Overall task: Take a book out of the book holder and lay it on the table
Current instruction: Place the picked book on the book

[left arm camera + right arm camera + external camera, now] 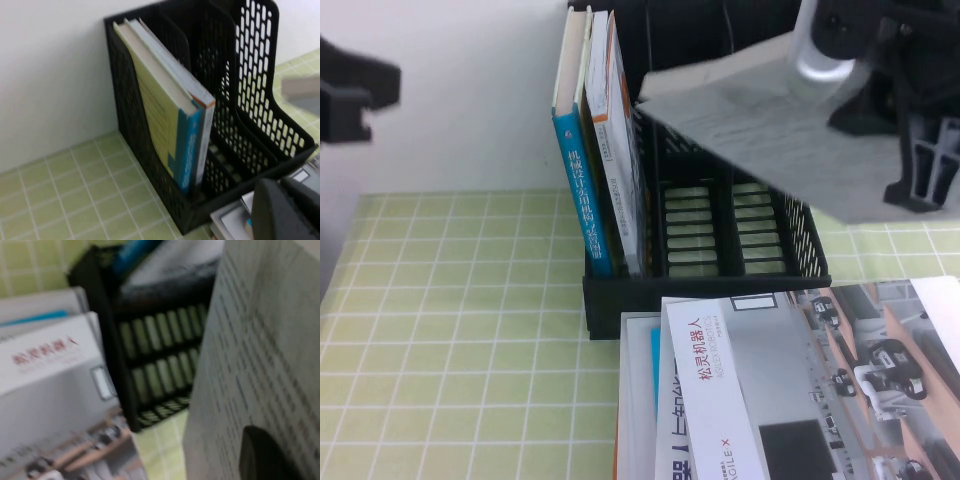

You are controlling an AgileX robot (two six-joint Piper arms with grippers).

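Right tool (880,70) clamped on book (760,130), raised above book holder (720,270); left tool (345,90) at upper left, closure indeterminable.

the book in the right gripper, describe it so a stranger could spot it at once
Start at the black plastic book holder on the yellow-green grid table. Above its empty right compartments, the right gripper holds the thin grey book tilted in the air. Unlike the books standing or lying flat, it touches nothing else. The left gripper is moving far left.
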